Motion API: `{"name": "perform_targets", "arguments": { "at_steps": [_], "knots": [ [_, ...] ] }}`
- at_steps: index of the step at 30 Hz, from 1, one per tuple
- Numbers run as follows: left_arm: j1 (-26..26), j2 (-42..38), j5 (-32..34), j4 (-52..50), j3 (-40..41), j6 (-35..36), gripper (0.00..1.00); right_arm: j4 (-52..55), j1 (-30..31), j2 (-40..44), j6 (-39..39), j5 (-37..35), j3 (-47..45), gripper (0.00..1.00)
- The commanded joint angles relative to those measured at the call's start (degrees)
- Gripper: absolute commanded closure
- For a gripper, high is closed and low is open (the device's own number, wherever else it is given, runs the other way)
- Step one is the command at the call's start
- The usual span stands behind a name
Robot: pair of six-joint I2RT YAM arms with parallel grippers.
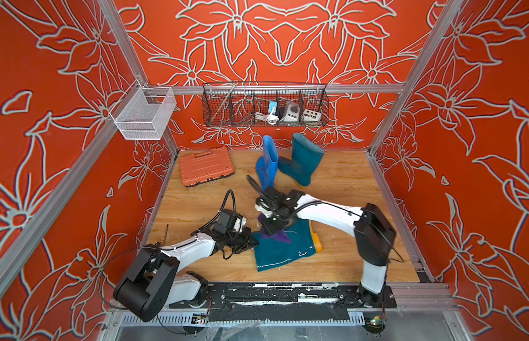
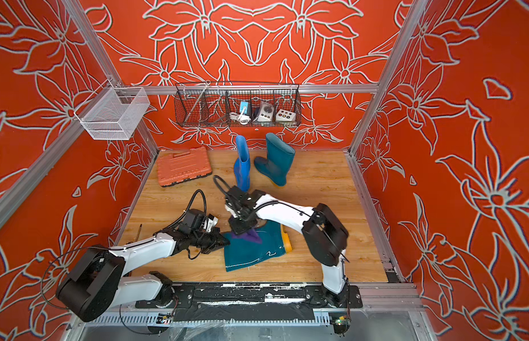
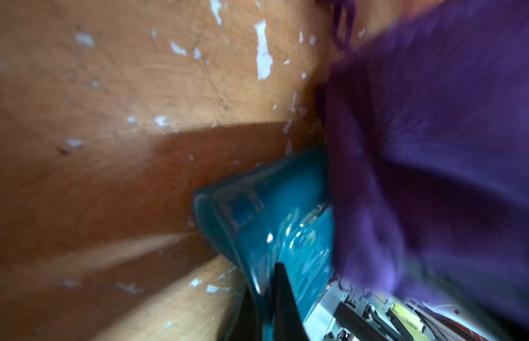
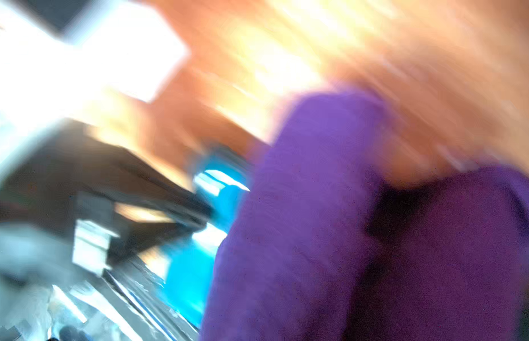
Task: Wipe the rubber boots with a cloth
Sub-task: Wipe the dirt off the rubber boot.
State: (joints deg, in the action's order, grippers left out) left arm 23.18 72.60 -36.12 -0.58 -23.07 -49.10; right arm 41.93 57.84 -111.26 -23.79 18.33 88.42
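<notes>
a glossy dark teal rubber boot (image 1: 287, 254) with a yellow-orange sole lies on its side near the front of the wooden table (image 1: 198, 206). the left gripper (image 1: 255, 240) is clamped on the edge of its shaft. the right gripper (image 1: 272, 229) is clenched on a soft purple terry cloth (image 1: 282, 236) resting on that shaft. a slim bright blue boot (image 1: 269, 161) and a second teal boot (image 1: 304, 159) stand at the back.

cloth (image 1: 282, 236) purple | boot (image 1: 282, 254) teal, sole (image 1: 316, 240) yellow | walls (image 1: 287, 44) red floral
</notes>
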Motion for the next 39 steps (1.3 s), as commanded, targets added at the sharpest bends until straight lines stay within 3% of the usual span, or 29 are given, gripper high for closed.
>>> {"name": "perform_targets", "arguments": {
  "at_steps": [1, 4, 9, 11, 14, 21, 25, 30, 33, 36, 39],
  "knots": [
    [-0.42, -1.83, 0.71, -0.37, -1.35, 0.06, 1.00, 6.04, 3.04, -2.80, 1.91, -1.59, 4.83, 1.00],
    [-0.42, -2.10, 0.36, 0.44, -1.62, -0.72, 1.00, 5.33, -0.43, 0.63, 1.44, -3.36, -2.15, 1.00],
    [-0.42, -2.17, -0.09, 0.92, -1.38, -0.84, 1.00, 1.55, -13.00, 10.62, -0.58, -3.28, -18.52, 1.00],
    [-0.43, -2.43, -0.10, 0.90, -0.93, -0.67, 1.00, 1.65, -14.97, 12.82, 0.41, -4.61, -20.25, 1.00],
    [-0.42, -2.46, -0.34, 0.67, -0.84, -0.38, 1.00, 3.35, -13.97, 11.80, 0.65, -3.58, -16.84, 1.00],
    [-0.59, -2.52, -0.96, 0.58, -1.34, -1.34, 1.00, 3.70, -0.46, 1.36, -2.04, -1.12, -0.75, 1.00],
    [-1.10, -3.90, -0.97, 0.16, -1.28, -1.24, 1.00, 3.86, -2.30, 2.66, -2.15, -2.53, -5.37, 1.00],
    [-2.86, -4.76, -2.19, -0.15, -0.37, -0.21, 1.00, 2.24, -13.67, 10.92, -2.99, -2.17, -17.93, 1.00],
    [-3.31, -6.24, -2.06, 0.53, 0.66, -0.98, 1.00, 1.80, -16.68, 14.19, -3.01, -1.48, -19.89, 1.00],
    [-3.32, -7.37, -1.68, 0.83, 1.40, -1.68, 1.00, 0.93, -14.91, 13.45, -3.92, 0.64, -17.76, 1.00],
    [-3.32, -7.47, -1.62, 0.59, 1.39, -1.83, 1.00, 1.41, -7.23, 9.35, -3.28, -0.35, -11.49, 1.00]
  ]
}}
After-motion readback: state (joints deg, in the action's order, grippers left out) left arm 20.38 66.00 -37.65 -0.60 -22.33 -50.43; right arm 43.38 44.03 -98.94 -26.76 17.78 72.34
